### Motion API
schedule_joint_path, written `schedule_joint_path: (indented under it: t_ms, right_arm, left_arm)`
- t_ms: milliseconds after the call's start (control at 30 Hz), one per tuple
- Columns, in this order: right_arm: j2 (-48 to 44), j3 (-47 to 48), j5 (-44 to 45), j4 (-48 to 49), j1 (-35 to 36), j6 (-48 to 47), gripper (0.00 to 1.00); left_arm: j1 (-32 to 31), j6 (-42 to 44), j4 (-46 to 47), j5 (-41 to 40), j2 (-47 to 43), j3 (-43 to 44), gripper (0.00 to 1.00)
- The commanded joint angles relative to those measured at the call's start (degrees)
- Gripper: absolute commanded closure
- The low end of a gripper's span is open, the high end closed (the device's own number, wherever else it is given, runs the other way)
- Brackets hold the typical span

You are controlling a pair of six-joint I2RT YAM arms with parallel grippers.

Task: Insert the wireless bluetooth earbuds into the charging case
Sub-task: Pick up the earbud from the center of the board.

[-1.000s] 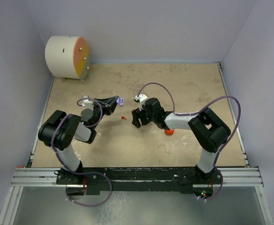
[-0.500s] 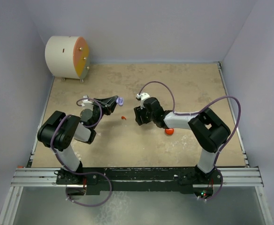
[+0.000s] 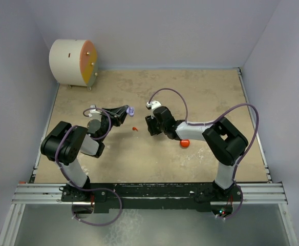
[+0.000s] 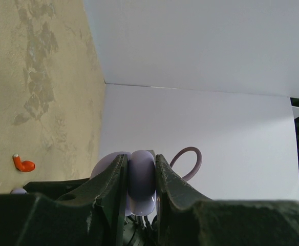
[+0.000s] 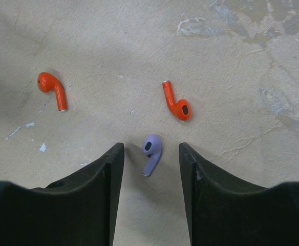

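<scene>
Firmly, left gripper [image 4: 141,161] clamps lavender case [image 4: 141,182]; right gripper [image 5: 150,148] straddles lavender earbud [image 5: 151,152].

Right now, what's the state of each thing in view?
left gripper: shut on lavender case
lavender case: gripped, lid state unclear
right gripper: open, straddling lavender earbud, not touching
lavender earbud: loose on table
near red earbud: loose on table
far red earbud: loose on table
red case: on table, lid unclear

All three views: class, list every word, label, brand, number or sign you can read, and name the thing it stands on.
None: no view shows readable text.
The white drum bears only a small dark dash, no letters.
The red earbuds, the lavender earbud and the lavender case show no print.
</scene>
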Motion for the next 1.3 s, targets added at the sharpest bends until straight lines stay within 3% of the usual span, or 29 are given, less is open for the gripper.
schedule_joint_path:
  t_ms: [0, 1267]
  right_arm:
    - [0.7, 1.6, 1.5, -1.7, 0.7, -0.5, 0.51]
    - [5.1, 3.8, 10.0, -7.6, 4.0, 1.1, 0.65]
  left_arm:
    - [0.3, 0.3, 4.5, 0.3, -1.4, -0.4, 1.00]
    - [0.9, 0.0, 5.0, 0.8, -1.4, -0.7, 1.00]
